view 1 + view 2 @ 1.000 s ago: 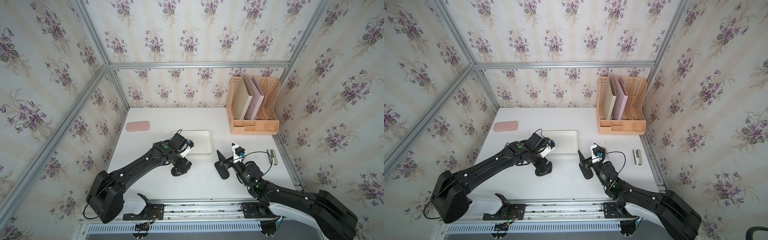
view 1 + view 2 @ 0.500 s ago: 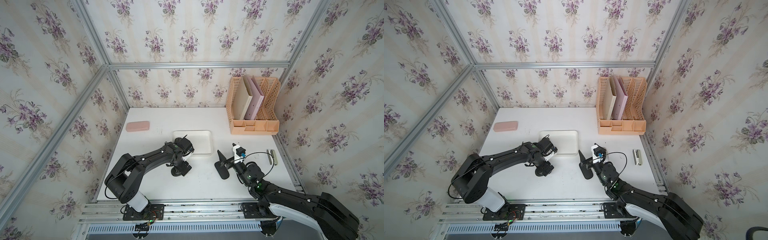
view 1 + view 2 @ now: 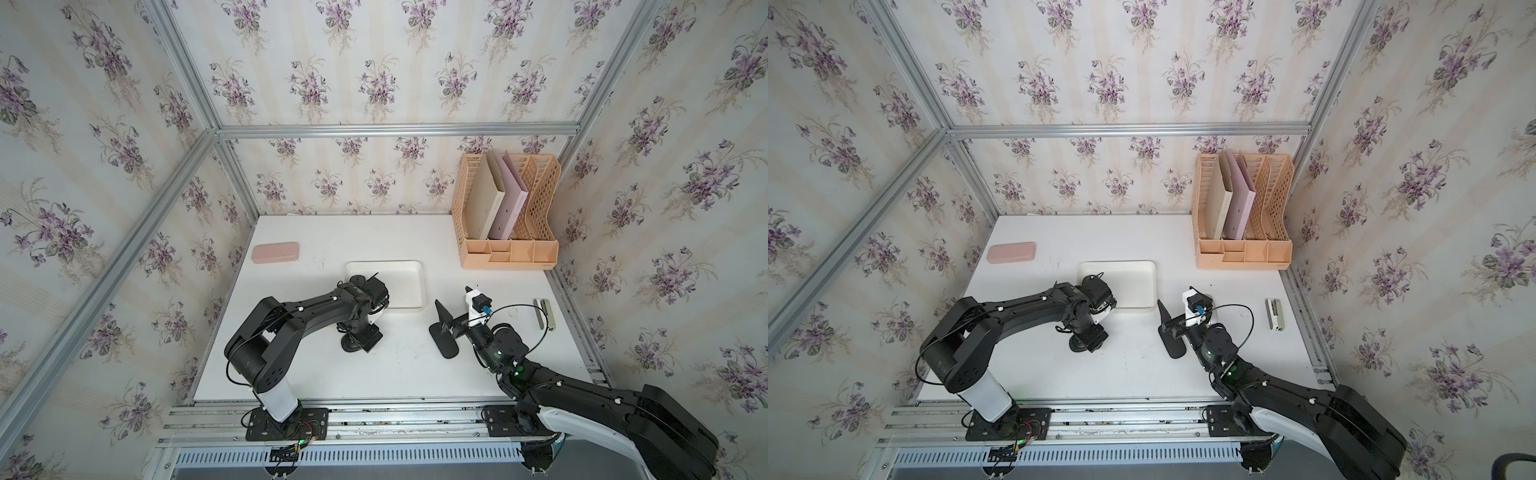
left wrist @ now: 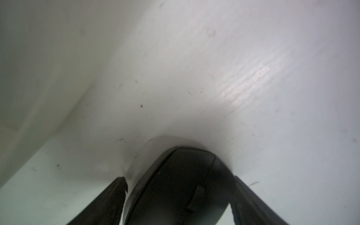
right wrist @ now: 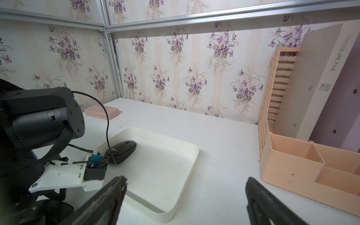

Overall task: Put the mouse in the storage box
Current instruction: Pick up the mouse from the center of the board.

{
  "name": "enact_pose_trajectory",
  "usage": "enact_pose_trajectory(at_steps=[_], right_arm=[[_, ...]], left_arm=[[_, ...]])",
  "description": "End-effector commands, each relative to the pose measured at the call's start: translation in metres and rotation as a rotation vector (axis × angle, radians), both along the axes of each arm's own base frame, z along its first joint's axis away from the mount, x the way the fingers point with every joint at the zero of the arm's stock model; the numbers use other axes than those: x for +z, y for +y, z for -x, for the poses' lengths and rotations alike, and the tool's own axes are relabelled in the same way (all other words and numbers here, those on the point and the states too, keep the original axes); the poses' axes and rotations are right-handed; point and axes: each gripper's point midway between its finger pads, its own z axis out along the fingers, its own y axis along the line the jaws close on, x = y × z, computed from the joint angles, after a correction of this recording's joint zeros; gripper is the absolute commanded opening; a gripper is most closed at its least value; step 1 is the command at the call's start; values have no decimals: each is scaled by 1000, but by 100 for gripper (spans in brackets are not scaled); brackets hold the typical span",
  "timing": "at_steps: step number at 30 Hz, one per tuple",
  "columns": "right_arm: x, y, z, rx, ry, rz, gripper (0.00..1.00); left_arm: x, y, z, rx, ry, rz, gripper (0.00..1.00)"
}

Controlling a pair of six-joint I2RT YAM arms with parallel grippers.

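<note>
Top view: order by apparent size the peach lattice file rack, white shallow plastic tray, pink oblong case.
1. Peach lattice file rack.
2. White shallow plastic tray, partly covered.
3. Pink oblong case.

In both top views the left arm [image 3: 316,309] is covering the left part of the storage box [image 3: 405,286] — the mouse inside [image 5: 120,152] is showing clearly only in the right wrist view. In the left wrist view the other mouse [image 4: 179,187] is running off the picture's edge, blurred — so are the fingers [image 4: 109,200] of the left gripper [image 4: 178,178].

Table [image 3: 316,374]: storage box [image 3: 422,286], rack [image 3: 509,253], pink case [image 3: 275,252]
</note>
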Motion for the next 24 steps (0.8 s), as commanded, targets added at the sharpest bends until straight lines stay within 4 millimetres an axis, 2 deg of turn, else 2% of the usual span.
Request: enact_pose_trajectory(at_steps=[1, 2, 4, 7, 11, 16, 20, 24], right_arm=[[1, 1, -1, -2, -2, 0, 99], [1, 1, -1, -1, 0, 0, 99], [0, 1, -1, -1, 1, 2, 99], [-1, 4, -2, 5, 7, 6, 99], [-1, 3, -2, 2, 8, 7, 99], [-1, 2, -2, 1, 7, 5, 99], [0, 3, -1, 6, 3, 2, 99], [0, 3, -1, 4, 4, 2, 99]], left_arm=[[3, 1, 9, 38, 45, 0, 75], [5, 2, 9, 50, 43, -6, 74], [7, 4, 10, 75, 39, -6, 65], [9, 2, 9, 104, 29, 14, 63], [9, 6, 7, 160, 9, -4, 77], [10, 13, 11, 243, 6, -18, 87], [5, 20, 21, 247, 32, -39, 87], [4, 19, 28, 243, 62, -29, 81]])
